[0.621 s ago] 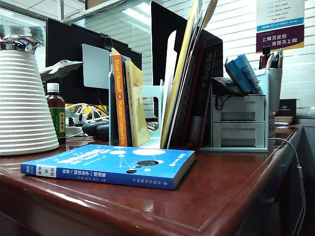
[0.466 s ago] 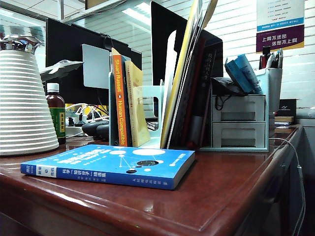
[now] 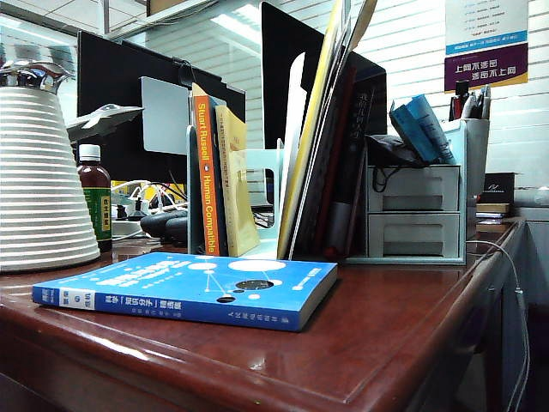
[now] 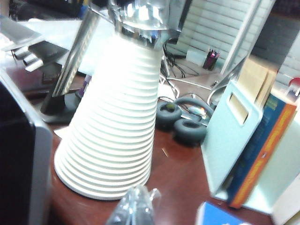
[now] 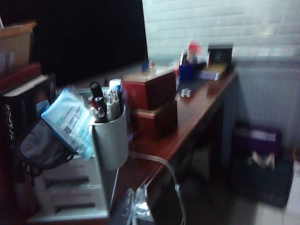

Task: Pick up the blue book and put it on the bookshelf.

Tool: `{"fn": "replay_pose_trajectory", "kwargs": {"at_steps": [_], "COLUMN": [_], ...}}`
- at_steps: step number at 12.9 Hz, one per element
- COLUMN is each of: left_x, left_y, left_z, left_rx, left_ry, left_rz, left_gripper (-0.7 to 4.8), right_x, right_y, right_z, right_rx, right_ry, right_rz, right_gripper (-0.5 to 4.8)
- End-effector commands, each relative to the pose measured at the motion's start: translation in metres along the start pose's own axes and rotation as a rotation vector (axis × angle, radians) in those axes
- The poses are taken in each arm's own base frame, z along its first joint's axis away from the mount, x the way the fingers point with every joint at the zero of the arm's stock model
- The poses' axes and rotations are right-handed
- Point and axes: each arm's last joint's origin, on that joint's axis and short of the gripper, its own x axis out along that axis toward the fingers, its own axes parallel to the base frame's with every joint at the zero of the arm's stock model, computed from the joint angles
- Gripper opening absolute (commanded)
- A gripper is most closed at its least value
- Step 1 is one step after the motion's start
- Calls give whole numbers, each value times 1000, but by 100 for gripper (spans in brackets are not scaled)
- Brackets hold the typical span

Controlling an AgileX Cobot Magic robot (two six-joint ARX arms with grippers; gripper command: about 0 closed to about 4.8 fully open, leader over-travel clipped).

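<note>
Lying flat near the desk edge, one blue book point(image 3: 193, 287), before one bookshelf point(image 3: 257, 184) of upright books, no arm seen | left wrist: left gripper point(image 4: 136, 206) pinched together, empty, one ribbed cone point(image 4: 110, 117) close, may topple | right wrist: right gripper point(image 5: 136, 206) together, empty, one pen cup point(image 5: 108, 136) close.

exterior view bright and sharp, glare on the glossy desk point(image 3: 403, 335); left wrist view overexposed, soft; right wrist view dim, blurred.
</note>
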Motion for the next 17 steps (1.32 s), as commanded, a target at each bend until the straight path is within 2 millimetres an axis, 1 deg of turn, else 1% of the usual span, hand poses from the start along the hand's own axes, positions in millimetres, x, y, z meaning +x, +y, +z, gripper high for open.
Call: {"fn": "replay_pose_trajectory", "kwargs": {"at_steps": [1,2,3,4,5,6,7,8,9,10,11,12,13,14,17], "left_x": [21,37,51,61,74,88,106,117,125,134,139,143,146,149,158], "left_y": [-13,-19,-22,-23,-25,-25,-25,-25,-26,-25,-24,-24,-25,-24,-21], "left_z": [29,31,29,26,21,15,6,-1,-8,-16,-23,-29,-36,-42,-60], "left_rx": [-144,-205,-254,-276,-282,-288,-297,-303,-306,-312,-313,-313,-313,-313,-320], "left_ry": [77,124,189,250,330,397,487,530,551,567,582,598,623,642,685], "left_rz": [-105,-199,-248,-266,-272,-253,-240,-246,-263,-279,-273,-272,-266,-258,-261], "left_gripper": [-6,-6,-6,-6,-6,-6,-6,-6,-6,-3,45,117,187,215,220], "right_x": [47,71,86,98,111,124,135,140,145,150,155,160,164,168,176], "right_y": [19,26,32,39,47,58,74,84,90,99,104,105,106,108,109], "right_z": [66,72,70,64,52,35,14,0,-11,-27,-41,-53,-65,-78,-109], "right_rx": [78,146,189,224,254,316,386,390,394,398,430,451,467,475,488], "right_ry": [76,169,244,316,400,515,652,721,771,839,910,967,1020,1066,1165], "right_rz": [229,372,481,568,636,690,730,754,762,768,759,761,767,756,714], "right_gripper": [-6,-6,-6,-6,-6,-6,-6,-6,-6,-6,1,89,245,313,316]}}
